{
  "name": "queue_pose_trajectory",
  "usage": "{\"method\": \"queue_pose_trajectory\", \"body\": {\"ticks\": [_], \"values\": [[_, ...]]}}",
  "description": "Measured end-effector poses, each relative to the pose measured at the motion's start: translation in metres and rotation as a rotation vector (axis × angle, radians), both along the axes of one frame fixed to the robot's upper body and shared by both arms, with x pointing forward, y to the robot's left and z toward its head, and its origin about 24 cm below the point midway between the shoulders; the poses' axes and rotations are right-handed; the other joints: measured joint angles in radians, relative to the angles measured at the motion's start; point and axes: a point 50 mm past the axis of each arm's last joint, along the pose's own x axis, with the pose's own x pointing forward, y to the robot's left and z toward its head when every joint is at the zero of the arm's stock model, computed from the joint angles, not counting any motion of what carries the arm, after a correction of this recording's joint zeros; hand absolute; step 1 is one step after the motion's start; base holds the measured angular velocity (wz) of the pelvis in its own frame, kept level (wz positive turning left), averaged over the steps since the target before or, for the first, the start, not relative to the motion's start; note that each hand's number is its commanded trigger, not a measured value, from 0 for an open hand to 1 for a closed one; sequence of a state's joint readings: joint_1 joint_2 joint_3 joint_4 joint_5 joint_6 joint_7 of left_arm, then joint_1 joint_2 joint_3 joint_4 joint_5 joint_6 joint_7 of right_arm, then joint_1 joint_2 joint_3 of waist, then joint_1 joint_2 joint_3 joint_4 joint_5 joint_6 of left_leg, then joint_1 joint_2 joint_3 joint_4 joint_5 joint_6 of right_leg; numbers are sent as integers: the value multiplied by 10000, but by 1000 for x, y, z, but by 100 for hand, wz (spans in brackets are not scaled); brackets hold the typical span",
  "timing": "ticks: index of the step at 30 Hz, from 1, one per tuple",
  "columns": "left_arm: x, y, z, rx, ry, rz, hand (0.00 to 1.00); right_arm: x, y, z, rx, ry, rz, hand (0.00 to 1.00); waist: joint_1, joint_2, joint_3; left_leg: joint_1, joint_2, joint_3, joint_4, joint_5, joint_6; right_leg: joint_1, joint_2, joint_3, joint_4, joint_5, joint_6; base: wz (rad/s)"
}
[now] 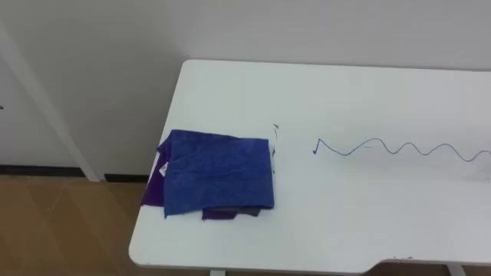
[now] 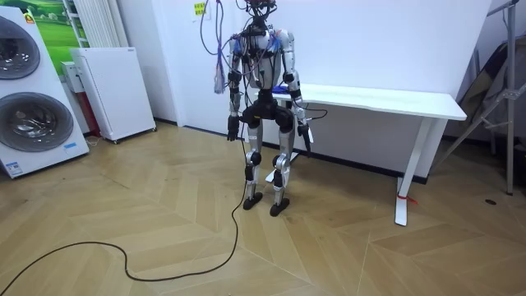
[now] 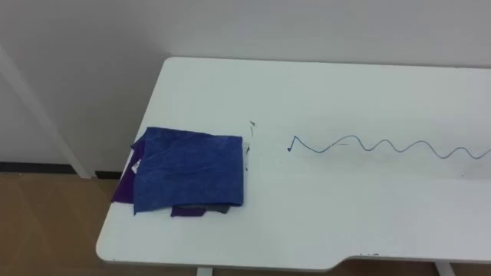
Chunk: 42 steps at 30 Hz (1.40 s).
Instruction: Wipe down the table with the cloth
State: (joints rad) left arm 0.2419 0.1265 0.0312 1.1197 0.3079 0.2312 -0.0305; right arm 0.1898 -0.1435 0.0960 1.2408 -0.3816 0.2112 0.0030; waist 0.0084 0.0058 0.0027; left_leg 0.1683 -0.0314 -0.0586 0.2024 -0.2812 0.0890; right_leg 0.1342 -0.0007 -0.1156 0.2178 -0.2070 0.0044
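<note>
A folded blue cloth (image 1: pixel 219 169) lies on the near left part of the white tabletop (image 1: pixel 345 222), with a wavy pen line (image 1: pixel 399 149) to its right. The left hand (image 2: pixel 233 128) and right hand (image 2: pixel 306 131) hang down; both are open. Behind is a white wall (image 1: pixel 307 31).

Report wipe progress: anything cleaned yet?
Done: nothing; the blue wavy line is intact on the table. In hand: nothing; the blue cloth lies folded at the table's left end. Left: pick up the cloth, wipe off the line.
</note>
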Motion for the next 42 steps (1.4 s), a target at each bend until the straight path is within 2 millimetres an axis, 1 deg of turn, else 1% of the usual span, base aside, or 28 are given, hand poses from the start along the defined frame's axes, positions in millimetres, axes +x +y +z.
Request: {"method": "queue_pose_trajectory", "body": {"ticks": [10,15,18,22,25,26,27,28,30,31,32,33,34,35,36,37,39,40,42], "values": [[3,-1,0,-183,-157,-53,0,2,0,0,70,-180,2,0,-36,25,-5,0,-1,23,19,0,0,7,-5,14,7,0,0,0],[3,-2,-1,-261,-172,-56,0,2,0,0,107,-310,-379,0,-48,37,-8,23,-3,36,27,0,-1,17,-4,42,23,0,0,0],[1,-1,0,-249,-110,-6,0,1,-1,0,74,-340,-724,0,-50,36,3,89,-1,39,3,0,-1,62,-1,36,21,-1,0,0],[0,-1,0,-226,-78,47,0,-5,-2,0,-6,-496,-2069,0,-62,35,12,117,6,34,-24,-1,-3,75,1,30,10,-2,-1,0],[1,0,0,-189,-135,102,0,-14,-5,1,-411,-595,-3764,0,-81,13,15,136,12,78,-47,-1,-3,73,4,45,-4,-2,-1,-2],[1,2,1,-140,-191,307,0,-16,-8,2,-540,-783,-4759,0,-119,-9,17,146,19,150,-52,-1,-3,77,8,75,-4,-2,-1,-4],[1,5,1,-47,-261,604,0,-18,-12,3,-712,-979,-5808,0,-238,-44,22,145,19,150,-52,-1,-3,79,5,64,-1,-2,-1,0],[1,7,2,4,-295,733,0,-18,-15,4,-826,-1097,-6237,0,-305,-68,19,147,18,151,-52,0,-3,79,3,68,3,-3,-1,0],[0,17,5,277,-452,1213,0,-22,-25,8,-1329,-1449,-7848,0,-426,-172,25,174,19,203,-51,0,-3,79,5,79,12,-3,-1,-6],[0,20,5,359,-512,1309,0,-23,-29,9,-1456,-1535,-8219,0,-494,-219,29,168,17,197,-52,0,-3,81,3,66,12,-3,-1,0],[-1,26,7,521,-575,1542,0,-21,-36,11,-1692,-1781,-8797,0,-609,-297,37,160,14,189,-52,-1,-2,81,1,54,13,-3,0,-3],[-3,32,9,670,-581,1680,0,-22,-45,14,-2057,-2016,-9282,0,-652,-370,41,160,17,241,-52,-1,-2,62,4,57,13,-5,0,-8],[-3,35,10,741,-587,1706,0,-22,-50,16,-2269,-2155,-9591,0,-653,-415,46,160,16,243,-55,-1,-2,50,3,70,9,-5,1,-17],[-2,39,12,875,-709,1859,0,-21,-61,20,-2660,-2511,-10233,0,-663,-510,57,156,14,287,-67,-1,-2,18,3,125,6,-6,1,-17],[-1,43,13,992,-827,1966,0,-16,-73,25,-3129,-2957,-10708,0,-680,-591,55,149,12,336,-71,-1,-2,-11,11,197,8,-6,2,-17],[-1,45,14,1033,-828,1952,0,-14,-79,28,-3358,-3175,-10805,0,-680,-626,52,141,12,366,-71,-1,-2,-31,16,231,8,-6,2,-14],[-2,51,16,1175,-860,1928,0,4,-102,39,-4125,-4147,-10859,0,-678,-800,60,78,16,455,-39,-1,-2,-109,18,272,22,-3,3,-9],[1,52,17,1206,-954,1901,0,10,-107,42,-4302,-4380,-10771,0,-683,-847,58,71,16,492,-37,-1,-2,-120,19,278,24,-2,4,-5],[-3,57,19,1348,-973,1941,0,34,-127,56,-4919,-5465,-10437,0,-684,-977,49,45,16,511,-43,-1,-2,-151,32,310,23,0,4,0]]}}
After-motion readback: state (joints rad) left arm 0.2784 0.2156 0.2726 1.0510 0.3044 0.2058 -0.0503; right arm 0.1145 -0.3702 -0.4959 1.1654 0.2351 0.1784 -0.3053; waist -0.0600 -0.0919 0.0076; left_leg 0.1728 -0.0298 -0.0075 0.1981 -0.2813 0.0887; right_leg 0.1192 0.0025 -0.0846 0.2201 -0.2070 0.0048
